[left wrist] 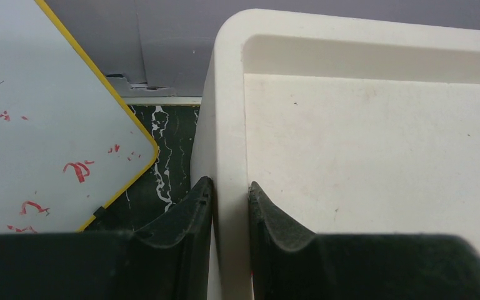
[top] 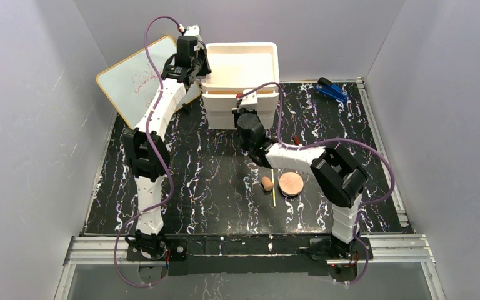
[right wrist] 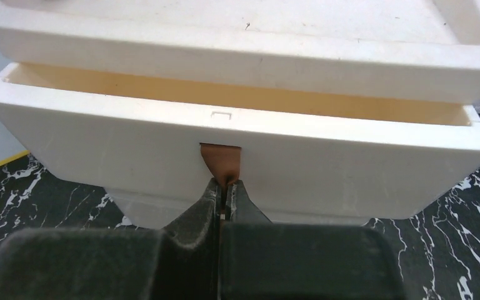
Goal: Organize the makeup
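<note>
**Both grippers on the drawer box, makeup loose on the worktop**

Start at the far left corner of the worktop [top: 194, 181]. A yellow-edged whiteboard [top: 134, 78] with red scribbles leans there, partly off the edge. Just beside it your left gripper [left wrist: 230, 194] reaches the white drawer box [top: 240, 62]. Its jaws are closed onto the box's left wall near the top rim, one finger outside and one inside the shallow top tray, with both pads pressed to the plastic.

The box sits at the middle of the far edge. Its upper drawer [right wrist: 131, 144] stands slightly out from the body, and a strip of tan interior shows behind its front panel.

Your right gripper [right wrist: 226, 187] is at the middle of that drawer front. Its jaws are pinched almost completely together on the small brown handle [right wrist: 220, 159], a tab that hangs from a notch in the panel.

The makeup you can see lies nearer the front edge, right of centre and below the right forearm. The tan egg-shaped sponge [top: 267, 183] comes first, the thin yellow stick [top: 274, 196] is just beside it, and the round pinkish-tan disc [top: 290, 183] is next to that. All three are well apart from the box and from both grippers.

A blue clip [top: 332, 90] lies at the far right corner.
</note>
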